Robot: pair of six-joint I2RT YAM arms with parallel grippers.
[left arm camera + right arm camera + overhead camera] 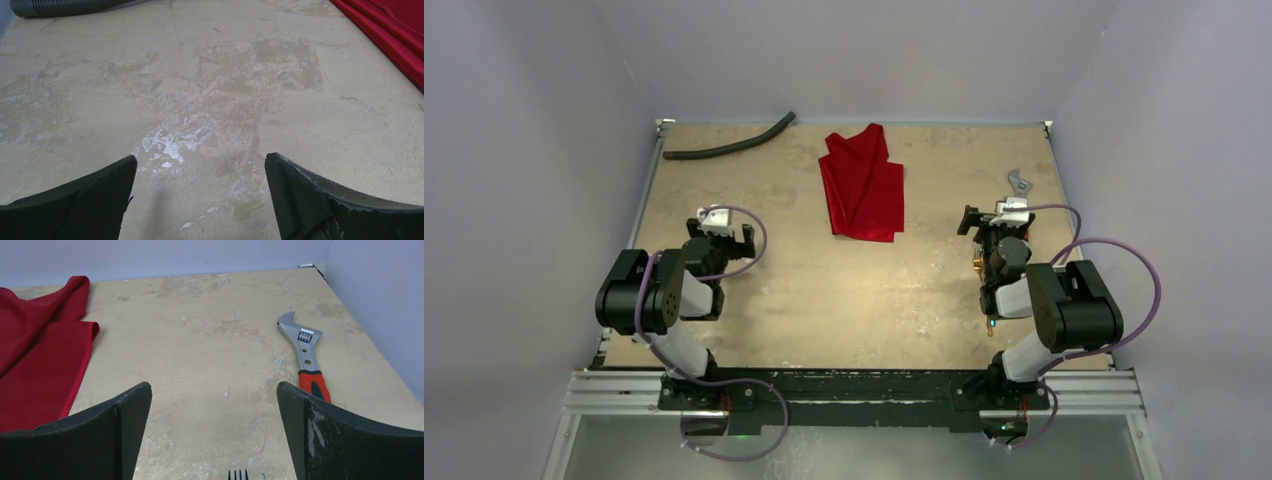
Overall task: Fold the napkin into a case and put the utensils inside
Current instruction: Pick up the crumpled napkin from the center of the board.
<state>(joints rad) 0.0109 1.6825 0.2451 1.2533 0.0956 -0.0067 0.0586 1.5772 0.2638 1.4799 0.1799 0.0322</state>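
The red napkin (862,185) lies crumpled and loosely folded at the back middle of the table; its edge shows at the top right of the left wrist view (395,30) and on the left of the right wrist view (40,355). My left gripper (721,235) (200,157) is open over bare table, to the left of the napkin. My right gripper (996,222) (214,385) is open to the right of the napkin. The dark blue tines of a fork (238,475) peek in at the bottom edge between its fingers. The rest of the utensils is partly hidden under the right arm.
An orange-handled steel wrench (1020,183) (306,352) lies at the back right near the wall. A black ribbed hose (729,142) (70,6) curves along the back left. Grey walls enclose the table on three sides.
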